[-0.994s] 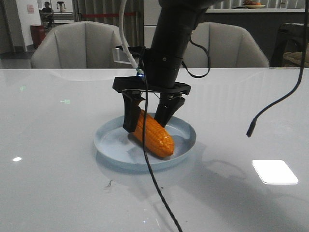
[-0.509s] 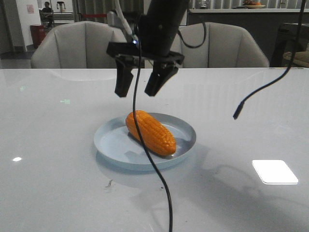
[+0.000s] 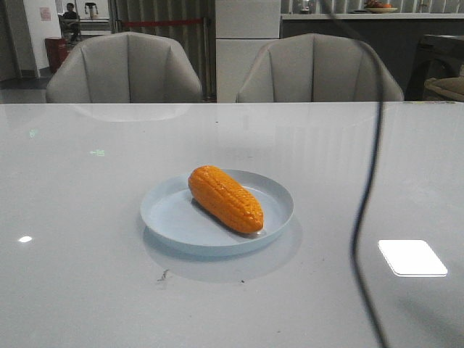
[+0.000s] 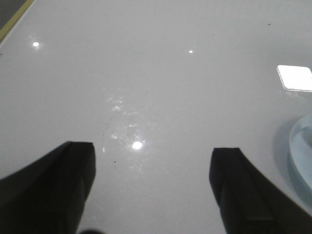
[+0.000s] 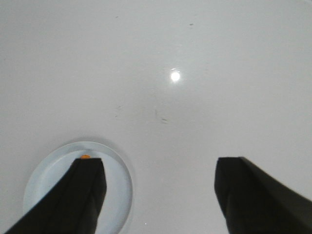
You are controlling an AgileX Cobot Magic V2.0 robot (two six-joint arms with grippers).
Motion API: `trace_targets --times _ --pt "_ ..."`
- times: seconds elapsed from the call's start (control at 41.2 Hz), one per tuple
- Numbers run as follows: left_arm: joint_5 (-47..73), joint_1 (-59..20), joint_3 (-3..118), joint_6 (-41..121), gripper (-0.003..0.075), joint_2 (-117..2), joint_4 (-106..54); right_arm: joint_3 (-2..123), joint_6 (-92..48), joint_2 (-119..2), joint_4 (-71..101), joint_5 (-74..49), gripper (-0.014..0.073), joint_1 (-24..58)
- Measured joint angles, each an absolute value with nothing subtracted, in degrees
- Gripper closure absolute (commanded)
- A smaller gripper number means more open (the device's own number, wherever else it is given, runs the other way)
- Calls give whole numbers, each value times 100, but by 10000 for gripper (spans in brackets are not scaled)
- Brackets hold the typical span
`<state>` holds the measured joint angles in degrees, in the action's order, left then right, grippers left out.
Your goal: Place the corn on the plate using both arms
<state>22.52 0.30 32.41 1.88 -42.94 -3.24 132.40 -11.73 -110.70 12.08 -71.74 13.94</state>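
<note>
The orange corn [image 3: 225,199] lies on its side, slanted, on the pale blue plate [image 3: 168,214] in the middle of the table. No gripper shows in the front view. My left gripper [image 4: 152,151] is open and empty above bare table, with the plate's rim [image 4: 301,151] at the frame's edge. My right gripper [image 5: 160,168] is open and empty, high above the table. The plate [image 5: 119,178] lies beneath one of its fingers [image 5: 83,195]. Only a sliver of the corn [image 5: 85,157] shows past that finger.
A thin dark cable [image 3: 366,196] hangs down in front of the table on the right. Two grey chairs [image 3: 123,69] stand behind the table's far edge. A bright rectangle of light [image 3: 412,257] reflects on the glossy white tabletop.
The gripper that stood over the corn let it go, rose and left the front view. The corn stays lying on the plate. The hanging cable has swung.
</note>
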Motion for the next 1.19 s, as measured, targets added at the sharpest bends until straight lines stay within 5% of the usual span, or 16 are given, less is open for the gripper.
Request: trace_targets --times 0.267,0.776,1.189 --pt "2252 30 3241 188 174 -4294 -324 11324 -1173 -8989 1018 -7064 21 459" --pt "2230 30 3241 188 174 -4294 -324 4643 -1173 -4283 931 -4417 21 -445" --pt "2220 30 3241 188 174 -4294 -324 4175 -1173 -3627 941 -4520 21 -445"
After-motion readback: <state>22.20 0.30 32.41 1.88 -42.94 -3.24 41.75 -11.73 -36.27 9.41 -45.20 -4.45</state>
